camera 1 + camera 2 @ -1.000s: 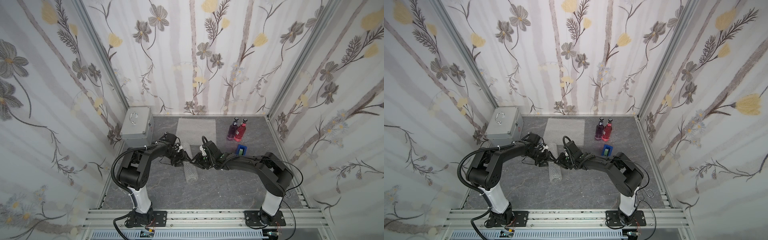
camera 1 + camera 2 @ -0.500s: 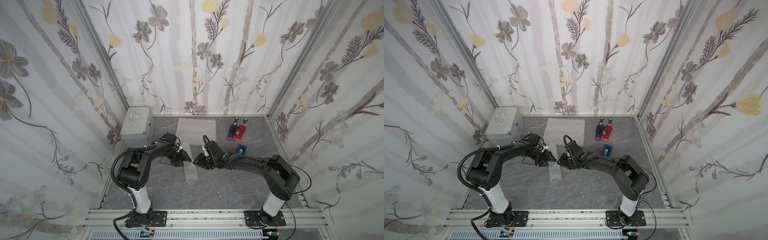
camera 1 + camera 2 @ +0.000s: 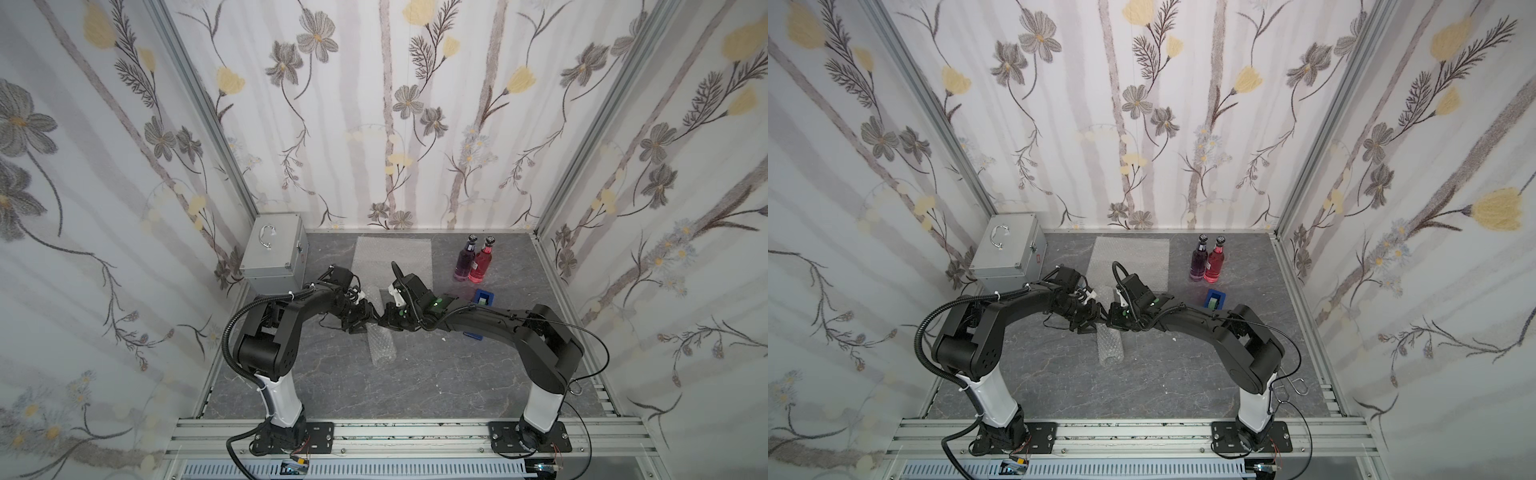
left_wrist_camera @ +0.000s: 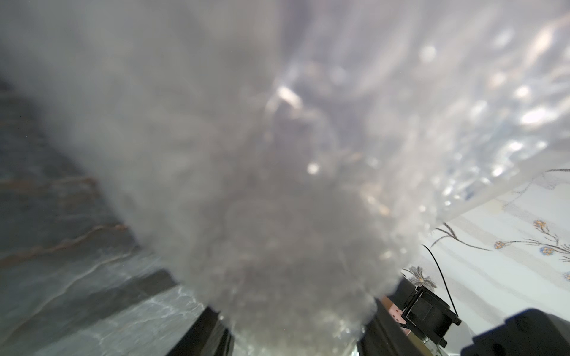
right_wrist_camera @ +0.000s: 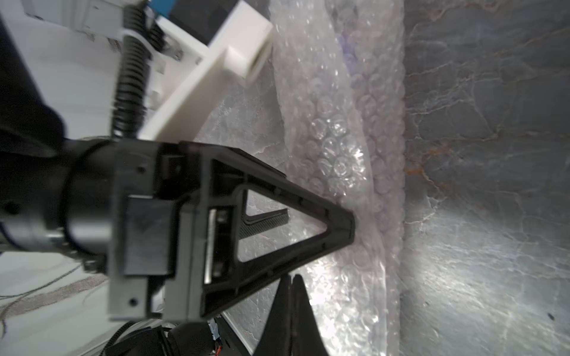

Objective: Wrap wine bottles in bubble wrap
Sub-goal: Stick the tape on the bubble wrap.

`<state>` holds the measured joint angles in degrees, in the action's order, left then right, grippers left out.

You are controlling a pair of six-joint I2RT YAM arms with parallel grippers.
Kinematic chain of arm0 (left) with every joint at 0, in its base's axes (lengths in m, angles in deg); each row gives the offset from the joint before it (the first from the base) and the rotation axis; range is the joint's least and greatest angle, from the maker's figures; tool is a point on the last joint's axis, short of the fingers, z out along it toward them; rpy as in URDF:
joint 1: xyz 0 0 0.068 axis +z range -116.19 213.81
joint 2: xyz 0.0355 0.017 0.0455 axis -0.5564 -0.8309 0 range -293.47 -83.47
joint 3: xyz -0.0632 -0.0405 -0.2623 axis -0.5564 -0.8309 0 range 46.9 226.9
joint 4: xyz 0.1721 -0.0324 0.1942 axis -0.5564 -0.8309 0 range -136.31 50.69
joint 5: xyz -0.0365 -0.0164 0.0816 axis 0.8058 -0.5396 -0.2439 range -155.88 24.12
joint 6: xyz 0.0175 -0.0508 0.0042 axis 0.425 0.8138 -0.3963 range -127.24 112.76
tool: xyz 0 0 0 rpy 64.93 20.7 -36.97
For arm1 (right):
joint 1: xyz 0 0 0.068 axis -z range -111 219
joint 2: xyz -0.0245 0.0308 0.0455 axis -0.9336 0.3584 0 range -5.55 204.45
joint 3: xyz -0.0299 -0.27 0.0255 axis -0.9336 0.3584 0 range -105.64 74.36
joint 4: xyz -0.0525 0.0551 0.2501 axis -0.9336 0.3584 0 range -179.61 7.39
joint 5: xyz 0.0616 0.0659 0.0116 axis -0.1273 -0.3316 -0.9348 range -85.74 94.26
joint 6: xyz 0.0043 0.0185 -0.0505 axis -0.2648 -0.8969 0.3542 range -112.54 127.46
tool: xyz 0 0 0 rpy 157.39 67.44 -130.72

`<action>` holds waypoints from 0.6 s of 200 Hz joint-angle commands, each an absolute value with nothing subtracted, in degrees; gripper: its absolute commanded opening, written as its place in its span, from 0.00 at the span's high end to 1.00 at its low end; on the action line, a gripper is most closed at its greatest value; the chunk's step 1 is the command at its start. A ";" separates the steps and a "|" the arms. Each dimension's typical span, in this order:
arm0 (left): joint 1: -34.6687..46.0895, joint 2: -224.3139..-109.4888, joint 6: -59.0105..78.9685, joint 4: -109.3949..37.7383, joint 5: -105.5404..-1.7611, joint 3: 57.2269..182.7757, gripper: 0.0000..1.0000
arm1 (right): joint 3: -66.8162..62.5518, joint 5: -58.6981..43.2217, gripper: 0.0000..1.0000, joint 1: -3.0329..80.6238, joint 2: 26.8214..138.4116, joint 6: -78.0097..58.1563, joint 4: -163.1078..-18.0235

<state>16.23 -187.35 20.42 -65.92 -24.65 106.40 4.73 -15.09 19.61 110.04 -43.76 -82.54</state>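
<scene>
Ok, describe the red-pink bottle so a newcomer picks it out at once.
From the silver metal case in the back-left corner, look across the flat bubble wrap sheet to two upright bottles back-right. The red-pink bottle is the right-hand one; the purple bottle stands beside it.

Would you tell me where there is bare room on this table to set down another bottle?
The widest bare patch is the table's front, between the two arms and in front of the wrapped roll. Another lies between the bottles and the right wall. The middle is crowded: the left arm and right arm meet over the wrapped roll, with flat bubble wrap behind.
</scene>
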 commanded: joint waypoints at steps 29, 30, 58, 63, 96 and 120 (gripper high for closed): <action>16.14 -187.93 21.06 -68.38 -32.57 106.05 0.43 | 5.02 -17.92 1.00 19.34 113.70 -42.99 -83.55; 16.19 -187.95 21.01 -68.39 -32.57 106.01 0.43 | 5.06 -17.99 1.00 19.34 113.71 -42.99 -83.59; 16.14 -188.12 21.04 -68.37 -32.57 106.09 0.43 | 5.28 -17.79 0.99 19.79 110.73 -41.88 -82.51; 16.14 -188.13 21.03 -68.40 -32.55 106.11 0.43 | 5.35 -17.52 0.98 19.99 109.84 -41.72 -82.17; 16.13 -187.99 21.00 -68.49 -32.57 106.11 0.43 | 5.00 -15.53 0.87 21.10 105.01 -38.76 -78.34; 16.14 -188.19 21.05 -68.39 -32.57 106.08 0.43 | 3.46 -13.76 0.79 21.17 105.68 -35.21 -75.44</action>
<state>16.14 -187.41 20.42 -65.92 -24.71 106.47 4.78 -15.88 21.27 105.17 -39.33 -79.27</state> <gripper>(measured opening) 0.570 0.192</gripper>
